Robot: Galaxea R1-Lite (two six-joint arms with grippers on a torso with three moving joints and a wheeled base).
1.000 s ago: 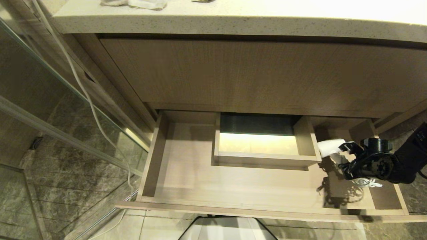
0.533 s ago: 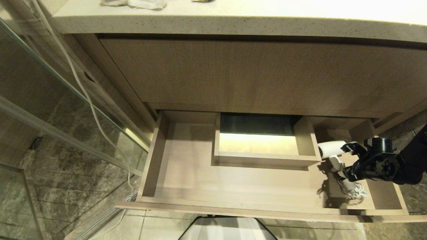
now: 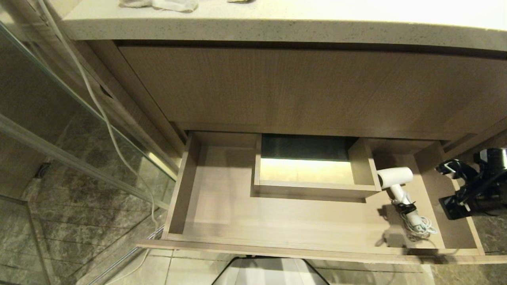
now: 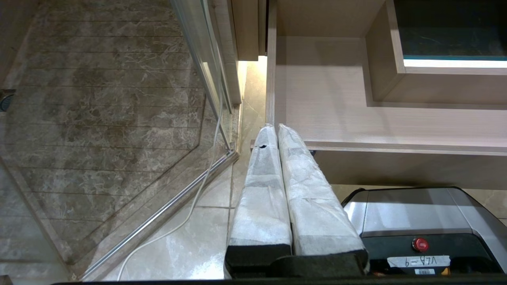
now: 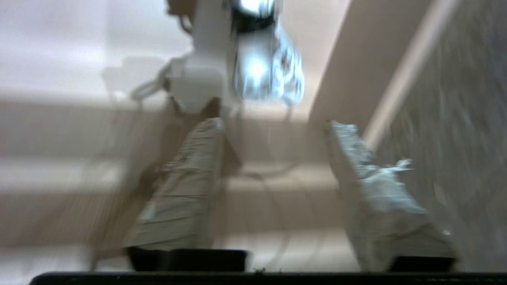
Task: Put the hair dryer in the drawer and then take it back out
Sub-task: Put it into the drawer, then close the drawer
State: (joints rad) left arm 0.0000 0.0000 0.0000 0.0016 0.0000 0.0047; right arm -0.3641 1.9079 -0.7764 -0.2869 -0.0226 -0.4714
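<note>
at the lower right of the head view, a small white plastic hair dryer (image 3: 395, 176) lies on the pale floor of the wide, shallow light-wood drawer (image 3: 277, 241), which stands pulled out beneath a taller wood panel (image 3: 301, 87) and a speckled stone tabletop (image 3: 253, 29). the dryer's short rounded barrel points toward the boxed rectangular cutout (image 3: 307, 170) at the drawer's middle, its mouth just beside the cutout's right wall, while the slim handle runs toward the frame's lower right and ends in a bundled white cord (image 3: 420, 226) bound with a dark tie. the right tool (image 3: 451, 186), black and mounted on a dark arm at the right edge of the frame, hangs over the drawer's right wall, apart from the dryer and holding nothing; in the right wrist view its two white-wrapped fingers (image 5: 182, 186) stand spread with a clear gap between them, the blurred dryer (image 5: 206, 71) beyond their tips. the left tool (image 4: 277, 130) shows only in the left wrist view, parked low beside the drawer's left front corner above the tiled floor (image 4: 99, 99), its wrapped fingers pressed together on nothing. a long thin white cable (image 3: 107, 118) trails down past the glass partition (image 3: 59, 130) at the left of the head view.
</note>
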